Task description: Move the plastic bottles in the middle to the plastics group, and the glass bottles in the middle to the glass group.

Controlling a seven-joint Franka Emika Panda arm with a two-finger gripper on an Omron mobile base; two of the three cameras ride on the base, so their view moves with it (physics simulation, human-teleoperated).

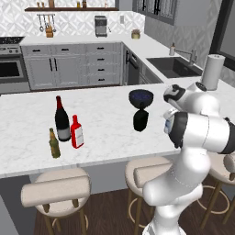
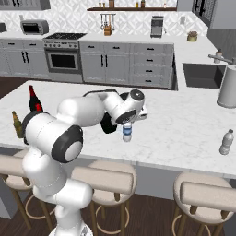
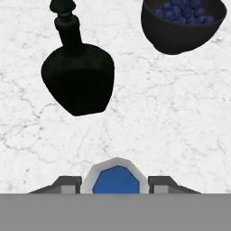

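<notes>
Nearest our wrist camera, at the bottom centre of the hand view, we see the blue cap of the small plastic bottle (image 3: 117, 178), with one dark fingertip (image 3: 67, 184) close on each side of it; our hand (image 3: 117, 185) is narrowed around the bottle's top, the tips just beside the cap, though we cannot tell if they press on it. In the right base view the same clear-whitish bottle (image 2: 127, 132) with its blue label stands upright on the white marbled counter (image 2: 184, 129) just under the hand (image 2: 127, 120), near the middle of the frame. Above it in the hand view, upper left, stands the short black narrow-necked bottle (image 3: 77, 76), and in the upper right corner the dark bowl (image 3: 182, 23), holding small blue round things. In the left base view the black bottle (image 1: 140, 117) sits at centre, with the dark blue bowl (image 1: 141, 97) just behind it. Well apart, at the left of that frame, the flat red bottle (image 1: 76, 132) with a white label stands just beside the tall dark wine bottle (image 1: 61, 119), and the small olive-brown beer bottle (image 1: 54, 143) stands near them, lower left. Another clear plastic bottle (image 2: 226, 141) stands at the right edge of the right base view.
</notes>
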